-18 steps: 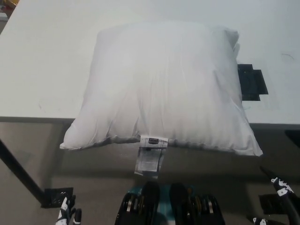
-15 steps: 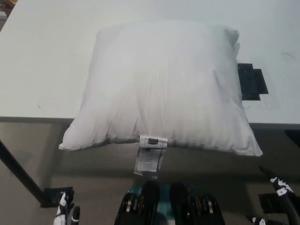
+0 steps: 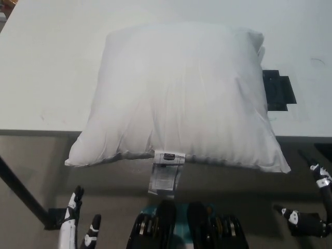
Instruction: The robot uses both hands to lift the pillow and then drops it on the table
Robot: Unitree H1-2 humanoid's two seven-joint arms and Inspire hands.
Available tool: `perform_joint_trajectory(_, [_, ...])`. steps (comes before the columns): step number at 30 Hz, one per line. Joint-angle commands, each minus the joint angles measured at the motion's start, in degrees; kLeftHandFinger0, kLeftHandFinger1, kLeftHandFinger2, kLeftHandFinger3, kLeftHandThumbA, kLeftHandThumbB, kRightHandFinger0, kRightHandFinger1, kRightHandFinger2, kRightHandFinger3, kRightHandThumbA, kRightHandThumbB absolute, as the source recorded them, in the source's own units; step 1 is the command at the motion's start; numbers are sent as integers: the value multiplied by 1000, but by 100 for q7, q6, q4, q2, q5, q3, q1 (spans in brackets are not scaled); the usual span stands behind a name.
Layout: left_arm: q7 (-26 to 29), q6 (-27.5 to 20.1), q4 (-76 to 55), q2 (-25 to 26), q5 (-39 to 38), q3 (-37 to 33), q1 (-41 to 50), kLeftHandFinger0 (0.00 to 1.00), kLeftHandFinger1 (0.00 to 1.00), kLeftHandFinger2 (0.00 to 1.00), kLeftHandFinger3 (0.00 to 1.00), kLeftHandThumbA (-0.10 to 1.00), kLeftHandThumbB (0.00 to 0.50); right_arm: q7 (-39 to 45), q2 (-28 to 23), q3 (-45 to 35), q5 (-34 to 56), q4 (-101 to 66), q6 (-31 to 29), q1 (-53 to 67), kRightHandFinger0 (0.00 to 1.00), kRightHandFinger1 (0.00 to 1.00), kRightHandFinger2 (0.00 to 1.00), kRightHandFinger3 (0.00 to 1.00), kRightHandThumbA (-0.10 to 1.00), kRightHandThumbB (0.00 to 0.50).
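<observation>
White pillow (image 3: 179, 93) lies flat on the bench (image 3: 46, 67), near edge overhanging. Both hands have risen since a moment ago: left hand (image 3: 78, 225) and right hand (image 3: 311, 207) spread, empty, approach starting.

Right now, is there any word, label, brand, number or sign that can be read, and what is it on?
Nothing is readable.
Pillow tag: a dark printed mark, too blurred to read.
Care label hanging below the tag: fine print, too small to read.
Black object on the table: no text visible.
</observation>
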Motion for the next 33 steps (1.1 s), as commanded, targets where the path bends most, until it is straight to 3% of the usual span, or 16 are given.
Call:
perform_joint_trajectory(1, [1273, -249, -1161, 609, 1138, 345, -287, 1000, 1000, 1000, 1000, 995, 160, 193, 65, -428, 23, -1550, 1364, -960, 1000, 1000, 1000, 1000, 1000, 118])
perform_joint_trajectory(4, [1357, -249, -1281, 750, 1116, 411, -416, 1000, 1000, 1000, 1000, 982, 171, 222, 64, -477, 93, -1642, 1484, -1199, 1000, 1000, 1000, 1000, 1000, 103])
perform_joint_trajectory(6, [1075, -249, -1629, 987, 1012, 1107, -761, 1000, 1000, 1000, 1000, 1000, 139, 377, -62, -602, 368, -1885, 1968, -2083, 1000, 1000, 1000, 1000, 1000, 61])
perform_joint_trajectory(11, [596, -249, -1760, 1049, 520, 1509, -1116, 1000, 1000, 1000, 1000, 1000, 160, 487, -124, -745, 476, -2035, 2336, -2468, 1000, 1000, 1000, 1000, 1000, 85])
perform_joint_trajectory(12, [183, -249, -1746, 1103, -114, 1750, -1547, 1000, 1000, 1000, 1000, 1000, 120, 566, -269, -864, 623, -2153, 2622, -2825, 1000, 1000, 1000, 1000, 1000, 91])
perform_joint_trajectory(14, [-133, -249, -1662, 1219, -433, 2003, -1642, 1000, 1000, 1000, 1000, 1000, 86, 582, -201, -883, 680, -2199, 2777, -2896, 1000, 1000, 1000, 1000, 1000, 95])
perform_joint_trajectory(17, [-348, -249, -1600, 1161, -516, 2164, -1704, 1000, 1000, 1000, 1000, 1000, 74, 609, -200, -919, 705, -2216, 2869, -2943, 1000, 1000, 1000, 1000, 1000, 94])
perform_joint_trajectory(18, [-470, -249, -1488, 1184, -585, 2272, -1805, 1000, 1000, 1000, 1000, 1000, 18, 598, -192, -931, 705, -2164, 2891, -3029, 1000, 1000, 1000, 1000, 1000, 53])
perform_joint_trajectory(19, [-848, -248, -1218, 1249, -1077, 2376, -2206, 1000, 1000, 1000, 1000, 1000, 131, 623, -335, -1083, 782, -2088, 3117, -3215, 1000, 1000, 1000, 1000, 1000, 112])
perform_joint_trajectory(22, [-1092, -249, -1130, 1152, -1167, 2513, -2322, 1000, 1000, 1000, 1000, 1000, 137, 649, -364, -1117, 782, -2095, 3217, -3281, 1000, 1000, 1000, 1000, 1000, 112])
perform_joint_trajectory(23, [-1221, -246, -1060, 1214, -1183, 2598, -2612, 1000, 1000, 1000, 1000, 1000, 90, 637, -373, -1126, 843, -1816, 3242, -3489, 1000, 1000, 1000, 1000, 1000, 129])
perform_joint_trajectory(25, [-1318, -246, -1048, 1166, -1183, 2679, -2643, 1000, 1000, 1000, 1000, 1000, 90, 639, -382, -1118, 835, -1794, 3256, -3514, 1000, 1000, 1000, 1000, 1000, 128])
perform_joint_trajectory(26, [-1444, -56, -1011, 1213, -1290, 2788, -2922, 1000, 1000, 1000, 1000, 1000, 97, 618, -355, -1039, 735, -1591, 3287, -3696, 1000, 1000, 1000, 1000, 1000, 102])
perform_joint_trajectory(29, [-1586, -8, -1009, 1121, -1269, 2985, -3081, 1000, 1000, 1000, 1000, 1000, 113, 647, -370, -1009, 748, -1479, 3314, -3807, 1000, 1000, 1000, 1000, 1000, 117])
perform_joint_trajectory(31, [-1646, 363, -1239, 1285, -1258, 3250, -3460, 1000, 1000, 1000, 1000, 1000, 168, 790, -297, -1008, 1196, -890, 3382, -4366, 1000, 1000, 1000, 1000, 1000, 175])
perform_joint_trajectory(33, [-1775, 441, -1282, 1239, -1242, 3376, -3513, 1000, 1000, 1000, 1000, 1000, 183, 794, -302, -1002, 1217, -822, 3373, -4425, 1000, 1000, 1000, 1000, 1000, 188])
